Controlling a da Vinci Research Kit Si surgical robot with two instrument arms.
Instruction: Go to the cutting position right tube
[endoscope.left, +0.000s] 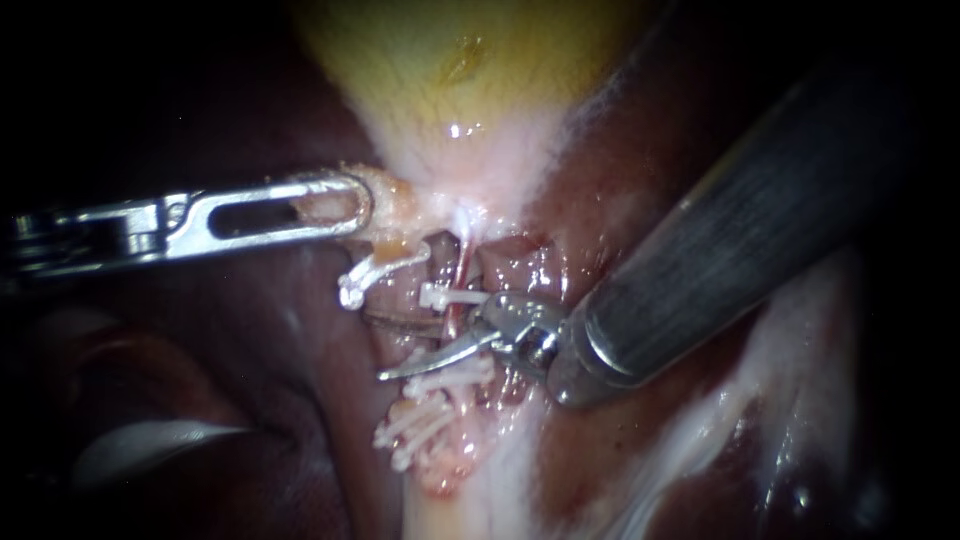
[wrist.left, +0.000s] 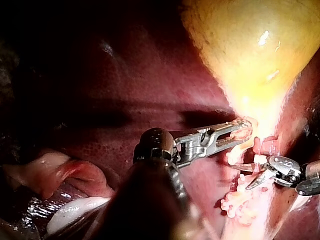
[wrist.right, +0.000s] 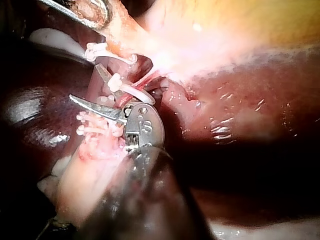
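right instrument (endoscope.left: 374, 346): claw spread, empty, blades pointing left.
right tube (endoscope.left: 458, 285): in blade gap, btwn clips (endoscope.left: 450, 296); runs near-far, across blades.
left instrument (endoscope.left: 355, 208): claw clamped on gallbladder (endoscope.left: 450, 70) neck.

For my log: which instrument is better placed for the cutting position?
Right: the right instrument has open blades astride the thin red tube; the left instrument is shut on tissue below the gallbladder.
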